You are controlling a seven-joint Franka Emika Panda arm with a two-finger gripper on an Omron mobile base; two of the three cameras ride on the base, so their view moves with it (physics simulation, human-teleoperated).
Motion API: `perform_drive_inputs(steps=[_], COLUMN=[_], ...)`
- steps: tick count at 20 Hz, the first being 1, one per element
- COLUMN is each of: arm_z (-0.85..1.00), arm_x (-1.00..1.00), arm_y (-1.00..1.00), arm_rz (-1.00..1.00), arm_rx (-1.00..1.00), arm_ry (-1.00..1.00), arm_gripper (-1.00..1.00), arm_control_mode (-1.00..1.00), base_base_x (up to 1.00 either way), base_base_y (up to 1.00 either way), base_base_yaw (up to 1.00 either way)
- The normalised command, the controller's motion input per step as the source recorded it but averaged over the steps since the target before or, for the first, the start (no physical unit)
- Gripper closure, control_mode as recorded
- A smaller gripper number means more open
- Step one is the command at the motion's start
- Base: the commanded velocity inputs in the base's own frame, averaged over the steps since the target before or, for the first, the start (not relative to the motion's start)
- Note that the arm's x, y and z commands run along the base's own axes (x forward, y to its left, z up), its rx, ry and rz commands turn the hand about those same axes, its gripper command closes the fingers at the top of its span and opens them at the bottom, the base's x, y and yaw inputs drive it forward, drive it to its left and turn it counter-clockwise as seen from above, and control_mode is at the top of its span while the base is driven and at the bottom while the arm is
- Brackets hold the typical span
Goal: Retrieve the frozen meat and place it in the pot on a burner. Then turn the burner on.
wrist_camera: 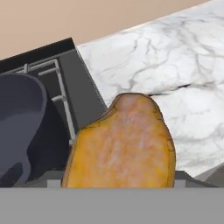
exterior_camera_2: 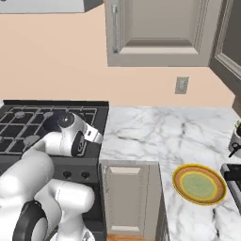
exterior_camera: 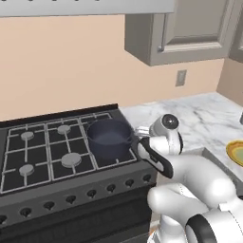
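I am seeing the frozen meat [wrist_camera: 120, 144], an orange-brown lump with a paler mottled face, sitting close up in the hand view just right of the pot [exterior_camera: 110, 138]. The dark navy-grey pot is standing upright on the stove's right near burner.

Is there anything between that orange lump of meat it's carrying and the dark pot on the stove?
Nothing visible but the stove top and its grate. The frozen meat sits close in front of the hand camera, beside the pot, whose open top is unobstructed on the stove.

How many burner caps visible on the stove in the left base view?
4: back-left, back-centre, front-left, front-centre. The round dark navy-grey metal pot may hide more on the black gas stove.
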Motion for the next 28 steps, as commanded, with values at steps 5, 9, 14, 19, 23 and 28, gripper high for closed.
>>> perform_drive_inputs(steps=[5, 9, 14, 19, 23, 28], arm_z=[0.0, 0.0, 0.0, 0.0, 0.0, 0.26], arm_x=[0.0, 0.0, 0.0, 0.0, 0.0, 0.13], arm_y=[0.0, 0.0, 0.0, 0.0, 0.0, -0.06], arm_rz=[0.0, 0.0, 0.0, 0.0, 0.0, 0.01], arm_rx=[0.0, 0.0, 0.0, 0.0, 0.0, 0.02], arm_ry=[0.0, 0.0, 0.0, 0.0, 0.0, 0.06], arm_gripper=[1.0, 1.0, 1.0, 1.0, 1.0, 1.0], arm_control_mode=[1.0, 1.0, 1.0, 1.0, 1.0, -1.0], base_base_x=[0.14, 0.0, 0.05, 0.15, 0.0, 0.01], base_base_y=[0.46, 0.16, 0.86, 0.54, 0.0, -0.01], base_base_yaw=[0.19, 0.03, 0.01, 0.0, 0.0, 0.0])
